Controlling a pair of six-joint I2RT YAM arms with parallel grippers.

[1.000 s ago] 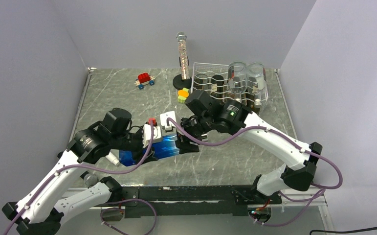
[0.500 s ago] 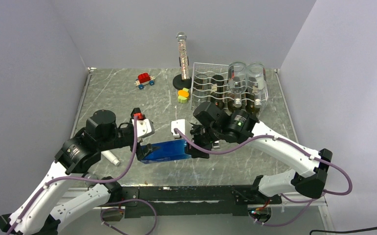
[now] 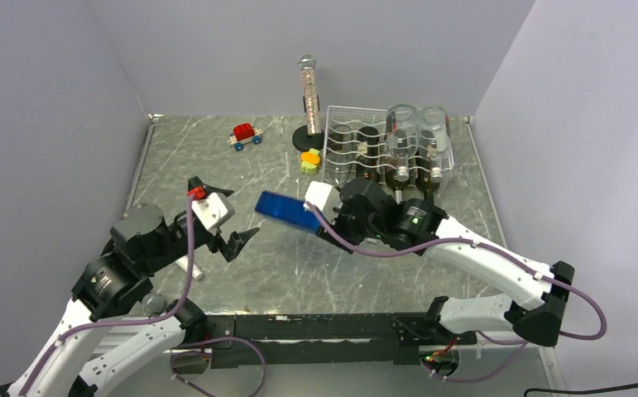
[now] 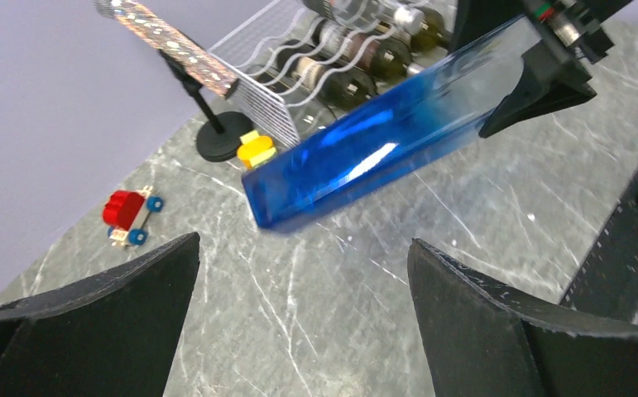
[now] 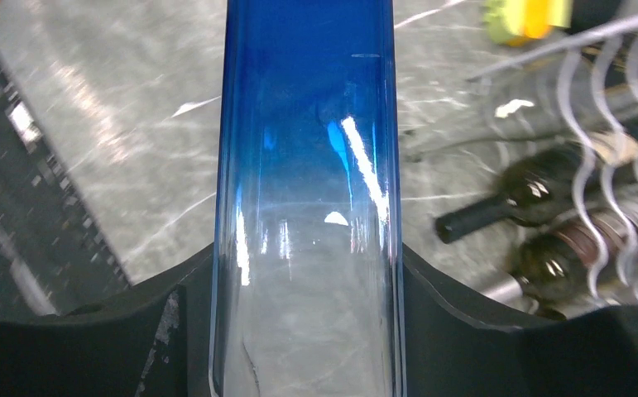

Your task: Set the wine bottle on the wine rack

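My R gripper (image 5: 307,318) is clamped on the blue wine bottle (image 3: 285,208) nr the wine rack (image 3: 357,136); L gripper (image 4: 303,318) fingers wide apart, empty.

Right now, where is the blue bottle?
In the top view the blue bottle is near the middle of the table, held off the surface by the right gripper, just in front of the wire rack.

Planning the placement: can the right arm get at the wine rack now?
Probably yes: the right gripper, shut on the blue bottle, is just in front of the wine rack, whose top left cradles look empty.
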